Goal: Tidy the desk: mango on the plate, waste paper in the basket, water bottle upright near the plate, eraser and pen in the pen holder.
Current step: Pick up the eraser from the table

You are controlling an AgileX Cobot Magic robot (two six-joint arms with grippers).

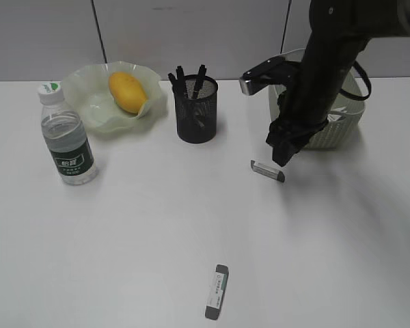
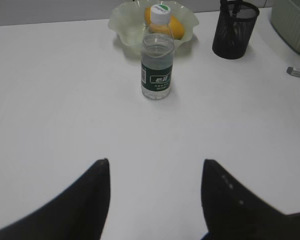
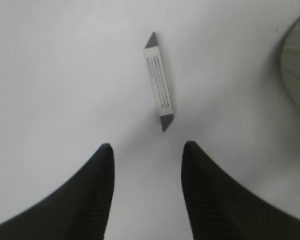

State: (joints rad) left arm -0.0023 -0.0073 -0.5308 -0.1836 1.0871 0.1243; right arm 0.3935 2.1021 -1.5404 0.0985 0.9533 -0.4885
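On the white desk (image 1: 157, 225) the mango (image 1: 128, 91) lies in the wavy green plate (image 1: 89, 92). The water bottle (image 1: 67, 137) stands upright just left of the plate. Dark pens (image 1: 190, 78) stick out of the black mesh pen holder (image 1: 196, 113). One eraser (image 1: 267, 171) lies by the basket (image 1: 345, 119), and my right gripper (image 1: 283, 156) hangs just above it. In the right wrist view that gripper (image 3: 147, 147) is open and empty, with the eraser (image 3: 158, 82) just ahead of its tips. My left gripper (image 2: 155, 162) is open over bare desk, facing the bottle (image 2: 156, 55). Waste paper shows in the basket.
A second eraser (image 1: 217, 292) lies near the front edge. My right arm hides much of the basket. The basket's rim (image 3: 296, 65) is at the right of the right wrist view. The left wrist view also takes in the pen holder (image 2: 233, 30) and the plate (image 2: 125, 22).
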